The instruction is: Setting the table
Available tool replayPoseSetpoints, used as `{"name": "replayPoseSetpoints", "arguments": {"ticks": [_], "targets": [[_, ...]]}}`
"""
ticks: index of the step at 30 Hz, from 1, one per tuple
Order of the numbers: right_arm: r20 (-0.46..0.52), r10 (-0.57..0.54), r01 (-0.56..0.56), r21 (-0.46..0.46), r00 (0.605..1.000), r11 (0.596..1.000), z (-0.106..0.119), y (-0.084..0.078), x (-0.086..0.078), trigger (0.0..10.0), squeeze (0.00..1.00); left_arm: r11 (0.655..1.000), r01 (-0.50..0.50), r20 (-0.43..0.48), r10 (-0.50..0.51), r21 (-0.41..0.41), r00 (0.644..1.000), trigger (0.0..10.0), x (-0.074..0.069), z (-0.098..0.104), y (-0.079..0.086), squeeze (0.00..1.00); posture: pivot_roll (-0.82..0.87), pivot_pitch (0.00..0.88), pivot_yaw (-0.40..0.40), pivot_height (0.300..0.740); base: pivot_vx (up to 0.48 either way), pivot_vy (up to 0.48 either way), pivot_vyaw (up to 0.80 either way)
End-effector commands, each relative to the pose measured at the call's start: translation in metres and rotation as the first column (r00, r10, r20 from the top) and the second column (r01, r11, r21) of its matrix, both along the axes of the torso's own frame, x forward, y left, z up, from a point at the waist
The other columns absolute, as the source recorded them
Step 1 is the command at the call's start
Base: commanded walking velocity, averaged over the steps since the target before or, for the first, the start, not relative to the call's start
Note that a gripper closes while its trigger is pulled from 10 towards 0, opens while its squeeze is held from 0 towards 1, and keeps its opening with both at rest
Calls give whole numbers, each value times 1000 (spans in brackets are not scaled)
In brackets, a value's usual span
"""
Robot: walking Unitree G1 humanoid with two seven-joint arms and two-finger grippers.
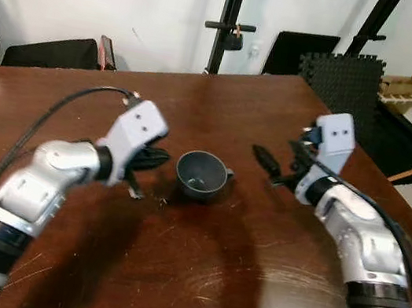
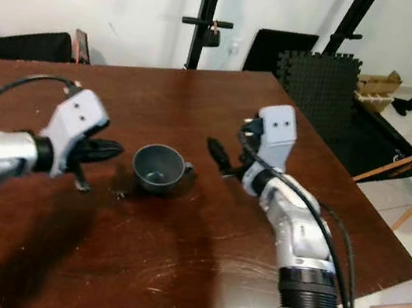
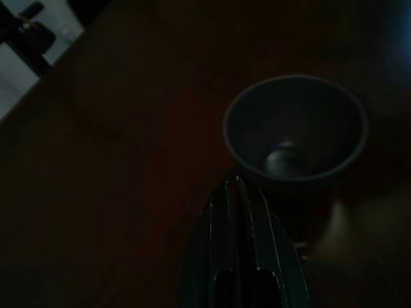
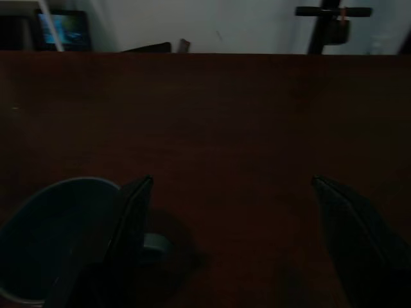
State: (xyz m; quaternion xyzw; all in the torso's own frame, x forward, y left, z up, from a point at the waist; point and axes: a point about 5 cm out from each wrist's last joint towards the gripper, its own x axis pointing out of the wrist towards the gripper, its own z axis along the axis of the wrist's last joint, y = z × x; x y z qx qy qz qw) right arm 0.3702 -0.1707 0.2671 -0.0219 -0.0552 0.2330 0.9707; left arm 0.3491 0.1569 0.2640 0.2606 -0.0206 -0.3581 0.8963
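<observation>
Both grippers flanked the grey cup [image 1: 200, 175] standing mid-table [image 1: 246, 289], the left gripper [image 1: 159, 159] pressed together, the right gripper [image 1: 271, 168] spread apart, apparently poised to close on its handle.

Both arms reach inward, left gripper [image 1: 159, 159] with fingers pressed together, right gripper [image 1: 268, 165] with fingers spread

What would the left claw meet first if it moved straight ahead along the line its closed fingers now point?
Most likely the dark cup: the left claw points at its near side across a short stretch of bare table. Depth is somewhat unclear.
</observation>
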Motion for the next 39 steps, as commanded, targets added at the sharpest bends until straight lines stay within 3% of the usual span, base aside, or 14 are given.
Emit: {"name": "replayPoseSetpoints", "arguments": {"ticks": [1, 5, 9, 13, 24, 30, 36, 39], "targets": [[2, 32, -32, 9, 999, 999, 0, 4, -1, 10000, 0, 1000, 19, 0, -19, 19, 1000, 10000, 3, -1, -2, 0, 35, 170, 19, 740, 0, 0, 0], [7, 28, -28, 21, 1000, 999, -1, 5, 0, 10000, 0, 1000, -20, 26, 20, 1, 999, 10000, 12, -1, -11, 0, 34, 172, 21, 740, 0, 0, 0], [19, 39, -41, 84, 999, 996, -1, 7, -2, 10000, 0, 983, -103, 25, 108, -150, 994, 10000, 15, 2, -15, 0, 30, 173, 25, 740, 0, 0, 0], [20, -7, 4, 152, 1000, 988, 1, 4, 0, 10000, 0, 959, -155, 13, 163, -238, 987, 10000, 11, -4, -18, 0, 32, 176, 24, 740, 0, 0, 0], [-15, -142, 142, 160, 990, 977, -5, -1, 10, 10000, 0, 908, -297, -4, 310, -294, 951, 10000, 11, -16, -20, 0, 32, 179, 27, 740, 0, -120, 0], [-14, -143, 143, 189, 990, 972, -4, -1, 9, 10000, 0, 896, -321, -23, 330, -308, 944, 10000, 12, -17, -23, 0, 28, 182, 27, 740, 0, -464, 0], [-8, -155, 154, 162, 988, 975, -5, 0, 10, 10000, 0, 887, -339, -23, 350, -313, 937, 10000, 12, -15, -22, 0, 29, 183, 28, 740, 0, -454, 0], [-6, -156, 155, 163, 988, 974, -5, 0, 10, 10000, 0, 867, -373, -49, 379, -330, 924, 10000, 14, -14, -18, 0, 27, 184, 27, 740, 0, 0, 0]]}}
